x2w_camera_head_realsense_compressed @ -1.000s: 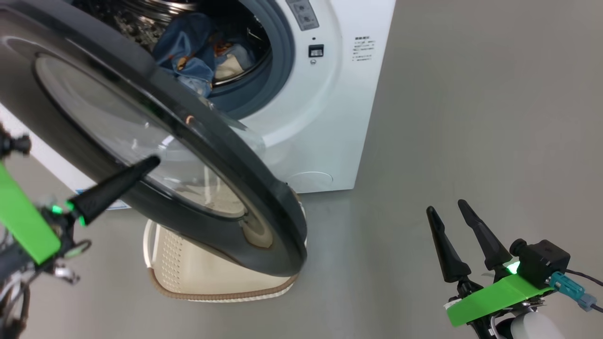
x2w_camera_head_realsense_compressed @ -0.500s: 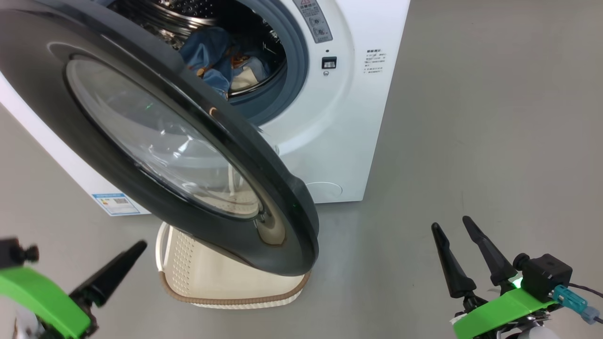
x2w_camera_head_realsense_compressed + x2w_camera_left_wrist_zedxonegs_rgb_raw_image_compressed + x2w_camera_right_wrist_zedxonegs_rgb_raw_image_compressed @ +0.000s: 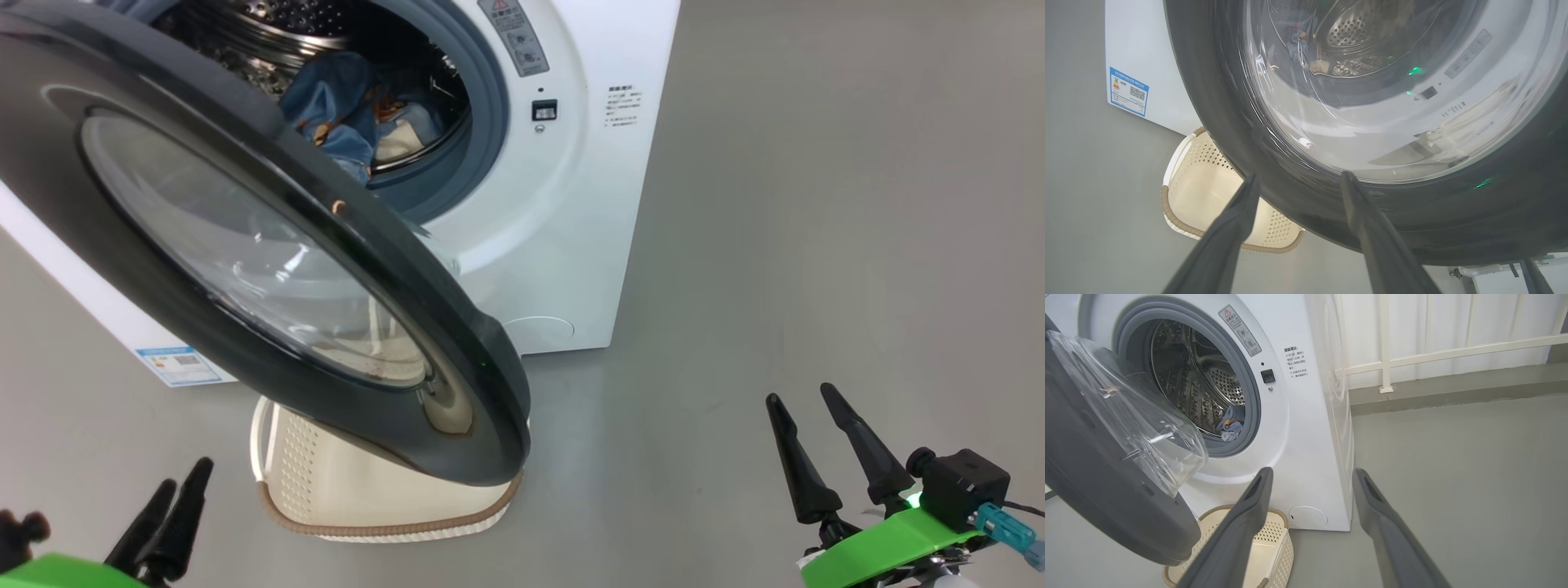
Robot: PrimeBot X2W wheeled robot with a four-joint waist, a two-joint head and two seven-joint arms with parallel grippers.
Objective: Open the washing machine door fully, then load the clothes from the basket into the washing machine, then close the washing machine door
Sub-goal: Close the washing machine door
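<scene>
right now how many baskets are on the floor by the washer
1. The basket sits on the floor in front of the washing machine, partly under the open washing machine door. The door hides some floor, so another could be hidden.

Floor (image 3: 816, 204): smooth, matte grey, uniform. The washing machine (image 3: 563, 229) stands directly on it, white base down. The basket (image 3: 326, 482) sits upright on the floor just in front of the machine's lower front, brown rim up; whether the two touch cannot be judged.
</scene>
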